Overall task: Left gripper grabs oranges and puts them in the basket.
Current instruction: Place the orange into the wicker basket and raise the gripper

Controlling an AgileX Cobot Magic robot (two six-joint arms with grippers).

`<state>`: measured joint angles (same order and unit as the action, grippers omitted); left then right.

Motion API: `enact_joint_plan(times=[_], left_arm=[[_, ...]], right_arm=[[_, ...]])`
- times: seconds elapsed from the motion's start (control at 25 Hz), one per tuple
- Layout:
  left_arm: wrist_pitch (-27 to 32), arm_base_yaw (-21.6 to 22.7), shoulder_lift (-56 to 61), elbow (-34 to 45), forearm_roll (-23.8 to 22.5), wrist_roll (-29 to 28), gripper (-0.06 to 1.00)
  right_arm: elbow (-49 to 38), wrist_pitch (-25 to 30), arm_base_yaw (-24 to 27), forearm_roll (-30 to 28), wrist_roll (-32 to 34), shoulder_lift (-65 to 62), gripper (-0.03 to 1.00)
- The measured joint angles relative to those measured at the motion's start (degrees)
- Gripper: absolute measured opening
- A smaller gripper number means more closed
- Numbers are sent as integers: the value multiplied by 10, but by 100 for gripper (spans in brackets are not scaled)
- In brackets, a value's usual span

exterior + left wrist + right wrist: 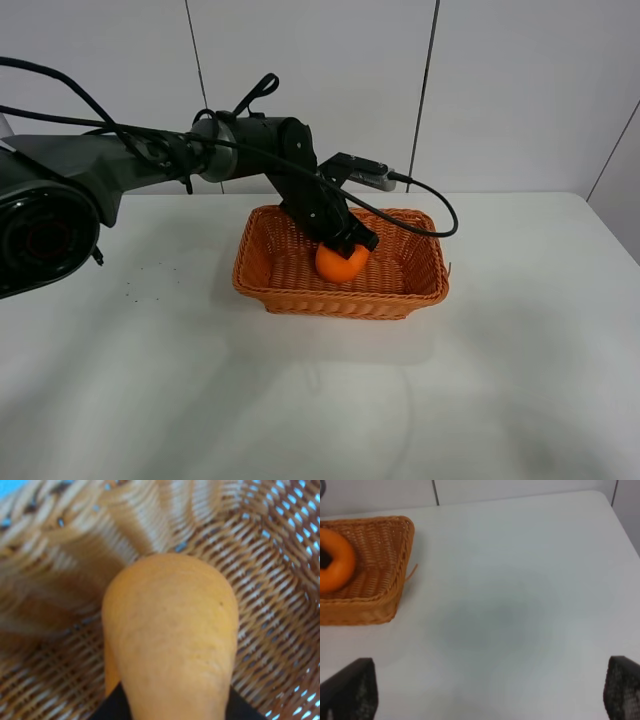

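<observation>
The orange (341,263) sits low inside the wicker basket (330,298), near its middle. My left gripper (351,243) reaches down into the basket from the left and is shut on the orange from above. In the left wrist view the orange (170,635) fills the middle, with the basket weave (272,580) close behind it and black fingers (112,710) at its base. The right wrist view shows the orange (337,562) in the basket (390,580), with a black finger against it. My right gripper (487,680) is open and empty over bare table.
The white table (520,380) spreads around the basket. A black cable (430,195) loops from the left arm over the basket's back rim. A grey wall panel stands behind the table. The right arm is out of the high view.
</observation>
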<state>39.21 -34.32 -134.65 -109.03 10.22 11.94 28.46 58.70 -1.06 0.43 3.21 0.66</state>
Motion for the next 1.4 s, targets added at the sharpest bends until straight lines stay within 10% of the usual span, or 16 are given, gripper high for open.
enact_joint_plan(times=[0.44,0.8,1.4], left_arm=[[8,0,-7,0,-8,0,32],[13,1,-6,0,-37,-3,87],[76,1,7,-90,-44,-13,91]], right_arm=[[0,0,0,0,0,0,69],[0,0,0,0,0,0,69],[0,0,0,0,0,0,69]])
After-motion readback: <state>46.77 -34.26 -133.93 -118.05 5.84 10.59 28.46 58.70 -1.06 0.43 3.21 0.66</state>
